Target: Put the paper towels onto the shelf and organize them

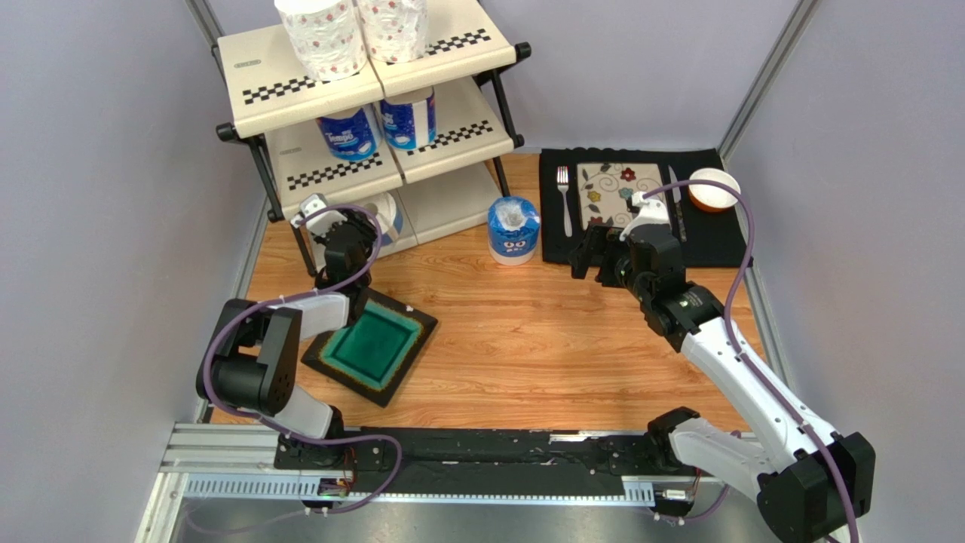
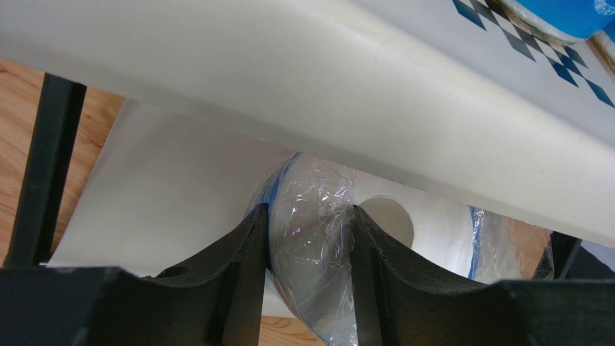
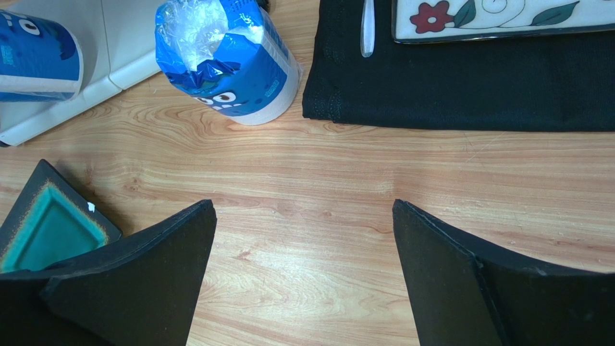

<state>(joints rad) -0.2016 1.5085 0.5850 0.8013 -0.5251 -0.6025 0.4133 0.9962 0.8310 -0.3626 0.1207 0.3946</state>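
While the shelf [image 1: 374,102] is rising directly ahead of the left claw [image 1: 340,232], its middle panel is overhanging the fingers [image 2: 245,252], leaving only a low gap above the bottom tier. The wooden table [image 1: 544,339] is spreading beneath both arms. A black placemat [image 1: 702,243] is lying just ahead of the right claw [image 3: 303,216], whose jaws are standing wide apart, gripping nothing. A teal square dish [image 1: 372,345] is resting just behind the left claw. A flower-patterned plate [image 1: 617,192] is sitting on the placemat, beyond the right claw. Of the paper towels, two patterned rolls [image 1: 323,34] are standing on the top tier and two blue-wrapped rolls [image 1: 349,134] on the middle tier, all above the left claw; one wrapped roll [image 2: 310,216] is being pinched between the left fingers at the bottom tier; one upright roll [image 3: 231,65] is standing on the table ahead and left of the right claw, near the placemat's edge. A small bowl [image 1: 714,189] and a fork [image 1: 564,198] are lying on the placemat, past the right claw.
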